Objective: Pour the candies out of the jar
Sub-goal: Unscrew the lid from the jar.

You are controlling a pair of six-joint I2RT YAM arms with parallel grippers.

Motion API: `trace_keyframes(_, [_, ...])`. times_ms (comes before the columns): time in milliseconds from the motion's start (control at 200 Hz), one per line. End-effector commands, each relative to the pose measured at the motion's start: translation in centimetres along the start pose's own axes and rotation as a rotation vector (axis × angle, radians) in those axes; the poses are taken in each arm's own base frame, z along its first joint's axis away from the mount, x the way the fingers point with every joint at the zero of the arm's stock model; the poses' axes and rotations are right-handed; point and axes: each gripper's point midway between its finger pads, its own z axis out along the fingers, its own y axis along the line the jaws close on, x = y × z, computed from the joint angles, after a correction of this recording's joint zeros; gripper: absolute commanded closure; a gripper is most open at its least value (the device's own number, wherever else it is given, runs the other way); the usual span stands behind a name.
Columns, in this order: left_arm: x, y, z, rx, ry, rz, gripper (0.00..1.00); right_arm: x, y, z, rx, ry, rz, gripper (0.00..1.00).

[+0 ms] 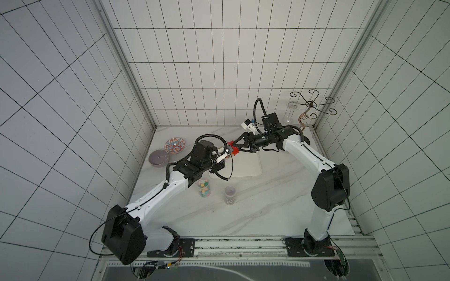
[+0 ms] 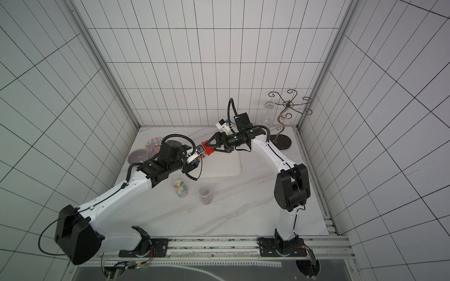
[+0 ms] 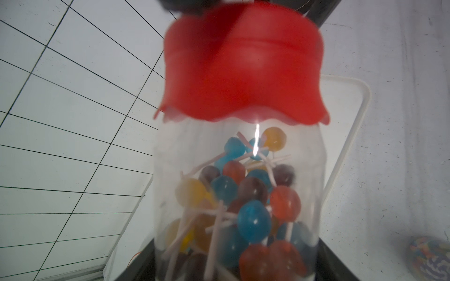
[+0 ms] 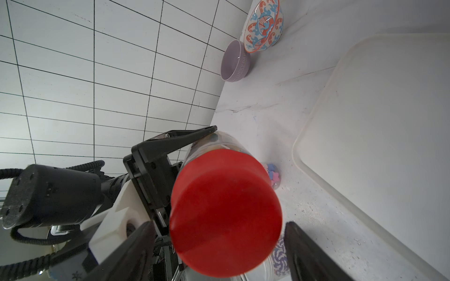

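Your left fingers [image 4: 185, 138] are clamped on the body of a clear jar [image 3: 238, 182], which hangs roughly on its side in the air over the left edge of a cream tray [image 1: 248, 167]. The lollipops [image 3: 253, 219] (blue, orange, yellow and purple balls on white sticks) are all inside it, under a red scalloped lid [image 3: 243, 68] that is on. Your right fingers [image 4: 306, 250] stand spread wide to either side of that lid. The right wrist view shows a sliver of gap on each side, and they hold nothing.

Below, on the white marble counter [image 1: 267, 206], a jar of pastel lumps [image 1: 204, 188] and a jar of swirl discs [image 1: 230, 195] stand upright near the left arm. A patterned bowl [image 1: 174, 145] and a lilac bowl [image 1: 158, 157] sit side by side at the far left. A wire stand [image 1: 312, 105] with a hanging wine glass [image 1: 289, 114] fills the far right corner. Gridded white tile walls [image 1: 219, 73] close in the cell.
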Motion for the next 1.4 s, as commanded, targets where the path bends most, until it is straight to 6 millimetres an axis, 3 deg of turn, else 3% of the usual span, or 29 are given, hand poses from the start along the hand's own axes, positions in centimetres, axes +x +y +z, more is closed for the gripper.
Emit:
trace_keyframes(0, [-2.4, 1.1, -1.3, -0.04, -0.098, -0.01, 0.44, 0.7, -0.9, 0.9, -0.006, 0.024, 0.012, 0.15])
trace_keyframes(535, [-2.4, 0.4, -1.3, 0.0, -0.103, -0.026, 0.43, -0.5, 0.2, 1.1, -0.014, 0.009, -0.072, 0.22])
trace_keyframes(955, [-3.2, 0.2, -1.3, 0.023, -0.136, -0.071, 0.43, 0.5, 1.6, 1.0, -0.062, 0.027, -0.153, 0.53])
trace_keyframes(1395, [-5.2, 0.3, -2.1, 0.24, -0.221, -0.208, 0.43, 2.8, 3.6, -0.5, -0.119, 0.004, -0.413, 0.68])
